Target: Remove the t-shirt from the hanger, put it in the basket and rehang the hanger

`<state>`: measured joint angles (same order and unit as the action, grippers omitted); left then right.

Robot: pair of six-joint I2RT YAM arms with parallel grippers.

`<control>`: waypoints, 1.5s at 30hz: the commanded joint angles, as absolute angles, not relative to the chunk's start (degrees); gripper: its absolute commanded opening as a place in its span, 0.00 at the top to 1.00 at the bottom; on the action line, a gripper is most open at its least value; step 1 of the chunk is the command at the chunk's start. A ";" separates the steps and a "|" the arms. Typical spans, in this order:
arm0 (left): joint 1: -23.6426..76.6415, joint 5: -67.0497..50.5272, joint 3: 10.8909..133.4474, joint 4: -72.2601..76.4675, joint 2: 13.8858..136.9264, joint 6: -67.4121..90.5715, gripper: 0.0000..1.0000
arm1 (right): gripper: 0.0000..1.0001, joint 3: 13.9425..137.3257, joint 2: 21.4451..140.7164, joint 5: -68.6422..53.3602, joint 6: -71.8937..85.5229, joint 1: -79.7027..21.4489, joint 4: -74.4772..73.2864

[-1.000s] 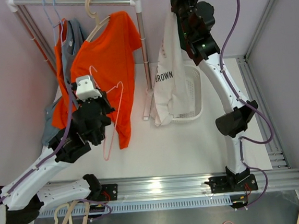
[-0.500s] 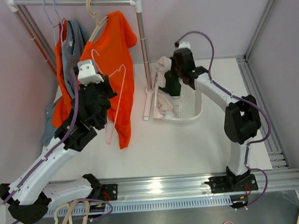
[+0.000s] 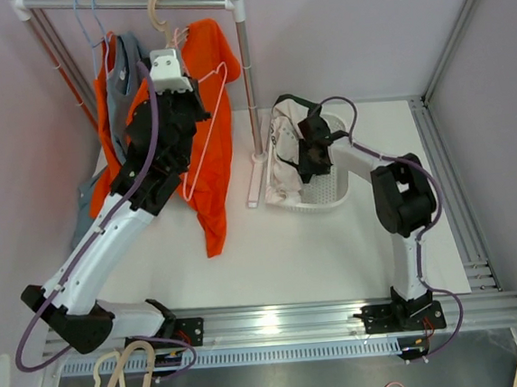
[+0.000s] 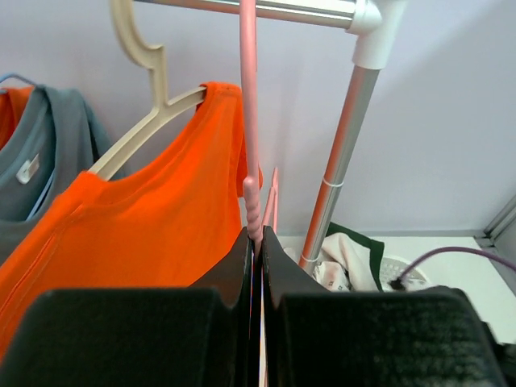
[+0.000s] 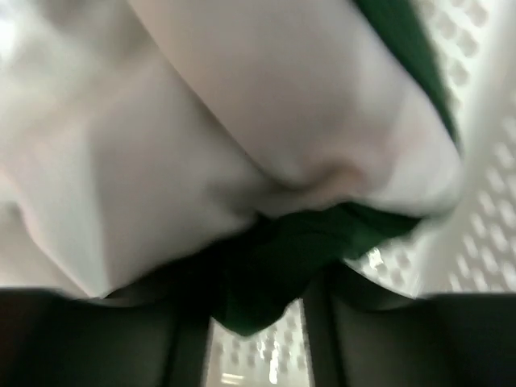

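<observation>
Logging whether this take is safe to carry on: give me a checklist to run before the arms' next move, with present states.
1. The white t-shirt is off the pink hanger: ok; the hanger is bare and the shirt is at the basket.
2. The left gripper is shut on the hanger: ok.
3. The hanger's hook is over the rail: cannot tell; the hook is not clear in either view.
4. The right gripper is free of the shirt: cannot tell; the jaws stand apart, but green collar cloth lies between them, blurred.
5. The shirt is wholly inside the basket: not ok; part drapes over the rim.
</observation>
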<state>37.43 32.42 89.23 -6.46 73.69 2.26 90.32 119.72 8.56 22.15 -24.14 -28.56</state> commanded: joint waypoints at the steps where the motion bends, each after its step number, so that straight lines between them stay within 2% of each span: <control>1: 36.21 28.39 94.21 -2.82 76.19 -2.02 0.99 | 0.46 87.10 109.88 11.41 22.77 -24.08 -26.72; 3: 35.42 26.56 97.88 -3.34 77.60 -2.72 0.99 | 0.42 91.65 107.41 16.24 21.71 -23.91 -29.69; 4: 35.16 26.72 99.30 -5.08 79.52 -2.90 0.99 | 0.31 94.19 107.23 17.83 21.27 -23.99 -34.41; 5: 34.81 26.46 100.45 -5.79 80.41 -3.34 0.99 | 0.26 96.57 106.97 19.06 20.83 -23.91 -36.37; 6: 34.63 26.02 101.24 -5.97 81.20 -3.51 0.99 | 0.25 100.07 105.92 20.64 20.13 -24.08 -39.00; 7: 34.63 25.67 102.90 -5.63 82.25 -3.95 0.99 | 0.14 101.24 104.86 21.18 19.52 -24.17 -39.72; 8: 34.37 25.58 103.18 -4.58 82.87 -4.91 0.99 | 0.09 101.51 103.55 21.62 19.08 -24.26 -39.73; 9: 34.19 25.49 104.40 -4.57 83.66 -5.36 0.99 | 0.01 100.82 101.80 22.06 18.72 -24.34 -39.38; 18: 30.24 22.42 114.43 -1.95 96.22 -8.26 0.99 | 0.00 91.24 80.09 18.90 17.58 -25.31 -32.80; 20: 29.19 21.89 120.29 -2.63 99.13 -9.05 0.99 | 0.01 87.74 74.92 18.02 17.05 -26.01 -31.21; 24: 27.42 19.25 134.16 -8.52 107.82 -8.70 0.99 | 0.01 85.34 69.79 17.23 16.09 -26.37 -30.06; 27: 26.63 18.46 136.31 -8.27 111.44 -9.31 0.99 | 0.01 85.08 68.12 16.96 15.56 -26.37 -30.93; 35: 24.87 16.09 134.48 -9.49 112.94 -5.37 0.99 | 0.01 81.30 64.95 15.91 15.91 -26.37 -30.15; 39: 24.87 15.38 126.95 -8.80 109.79 -2.82 0.98 | 0.01 80.68 64.69 15.82 16.17 -26.37 -29.71; 43: 24.96 13.28 120.16 -7.30 104.16 1.21 0.78 | 0.00 80.24 64.69 15.03 16.43 -26.37 -29.27; 45: 25.05 12.57 114.91 -5.11 100.13 1.84 0.75 | 0.01 79.81 64.69 14.68 16.52 -26.45 -29.01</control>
<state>25.43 15.14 119.31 -8.91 108.42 -1.85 80.47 66.24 15.77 16.47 -26.11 -31.35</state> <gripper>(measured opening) 0.239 0.993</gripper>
